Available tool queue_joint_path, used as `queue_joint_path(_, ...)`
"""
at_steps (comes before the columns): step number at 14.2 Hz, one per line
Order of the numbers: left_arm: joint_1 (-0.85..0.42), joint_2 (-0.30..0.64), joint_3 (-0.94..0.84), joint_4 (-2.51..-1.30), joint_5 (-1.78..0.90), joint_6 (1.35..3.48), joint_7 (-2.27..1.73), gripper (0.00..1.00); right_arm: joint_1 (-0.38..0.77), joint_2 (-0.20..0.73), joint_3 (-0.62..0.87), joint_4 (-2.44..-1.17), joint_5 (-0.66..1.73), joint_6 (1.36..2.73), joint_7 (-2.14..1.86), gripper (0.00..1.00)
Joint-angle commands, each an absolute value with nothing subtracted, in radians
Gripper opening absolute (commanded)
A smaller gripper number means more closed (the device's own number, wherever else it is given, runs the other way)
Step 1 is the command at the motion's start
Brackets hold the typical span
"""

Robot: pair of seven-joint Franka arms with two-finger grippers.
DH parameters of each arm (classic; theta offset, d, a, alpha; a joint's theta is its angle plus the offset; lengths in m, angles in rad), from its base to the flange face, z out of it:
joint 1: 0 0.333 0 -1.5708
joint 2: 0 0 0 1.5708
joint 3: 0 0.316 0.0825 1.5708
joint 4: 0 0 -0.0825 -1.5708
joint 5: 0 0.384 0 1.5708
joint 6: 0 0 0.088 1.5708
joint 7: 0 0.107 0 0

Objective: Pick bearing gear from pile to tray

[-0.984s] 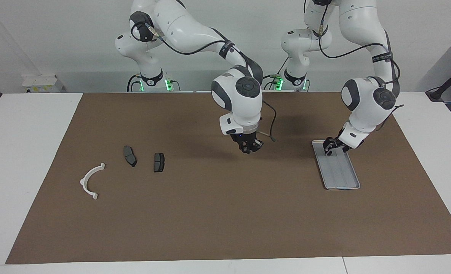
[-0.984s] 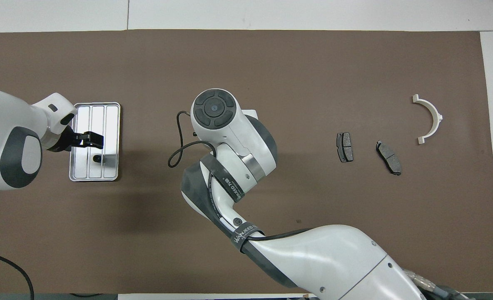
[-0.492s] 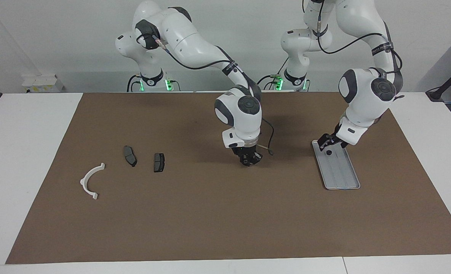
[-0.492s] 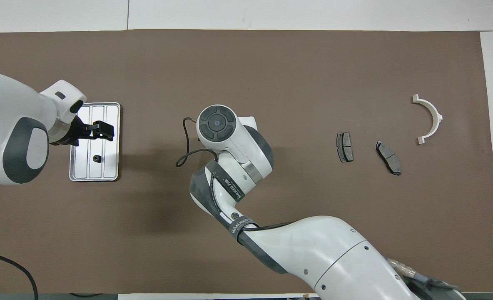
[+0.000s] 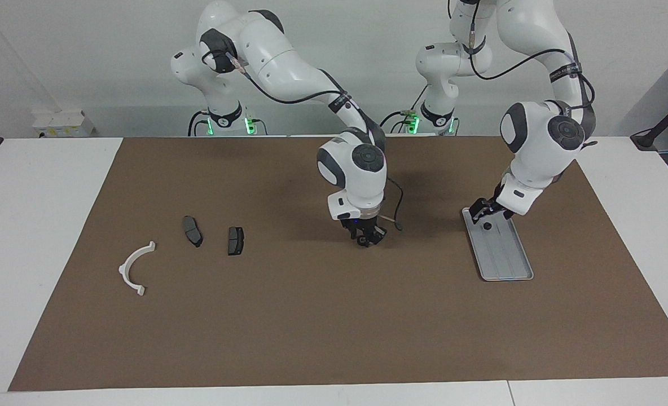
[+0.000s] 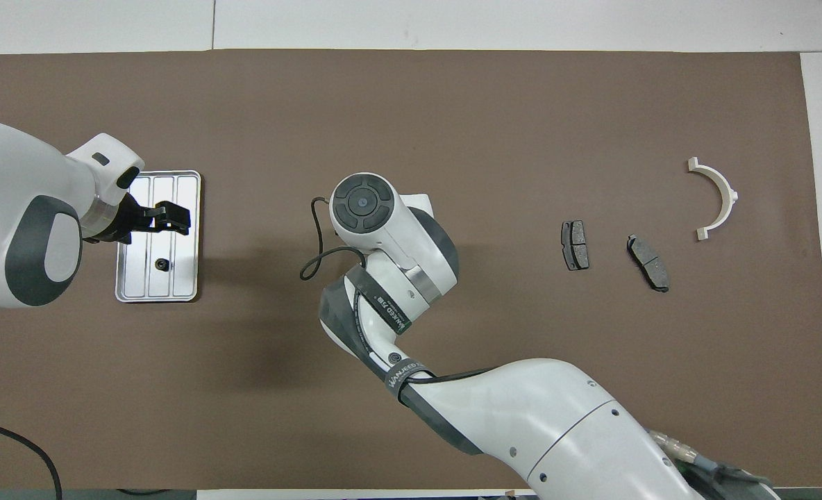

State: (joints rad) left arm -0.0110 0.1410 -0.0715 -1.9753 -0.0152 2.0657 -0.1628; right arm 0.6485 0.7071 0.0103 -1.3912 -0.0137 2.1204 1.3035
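Observation:
The bearing gear, a tiny black round piece, lies loose in the silver tray at the end nearer the robots; the overhead view shows the gear in the tray. My left gripper hangs open just above that end of the tray, apart from the gear; from overhead the left gripper holds nothing. My right gripper points down, low over the middle of the mat; its own wrist hides it from overhead. What remains of the pile lies toward the right arm's end.
The pile's parts are a white curved bracket and two dark brake pads. Overhead they appear as the bracket and pads. A brown mat covers the table.
My left gripper has lifted up out of the tray, leaving the bearing gear lying there. My right gripper has come down closer to the mat in the middle.

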Motion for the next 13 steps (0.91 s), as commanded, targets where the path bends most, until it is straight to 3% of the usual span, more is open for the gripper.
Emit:
queue_joint_path(1, -0.053, 0.13, -0.064, -1.985, -0.017, 2.08, -0.257, 1.0, 0.598, 0.687, 0.017, -1.365, -0.028, 2.088, 1.299, 1.0)
queue_joint_path(3, -0.072, 0.13, -0.066, -1.987, -0.017, 2.091, -0.294, 1.0, 0.559, 0.672, 0.018, -1.359, -0.02, 2.085, 1.24, 1.0)
queue_joint_path(9, -0.299, 0.188, -0.061, -1.965, -0.017, 2.195, -0.648, 1.0, 0.39, 0.592, 0.02, -1.361, 0.02, 1.968, 0.792, 1.0)
queue_joint_path(13, -0.452, 0.388, -0.058, -1.775, -0.009, 2.197, -0.904, 1.0, 0.272, 0.542, 0.018, -1.368, 0.02, 1.902, 0.503, 1.0)
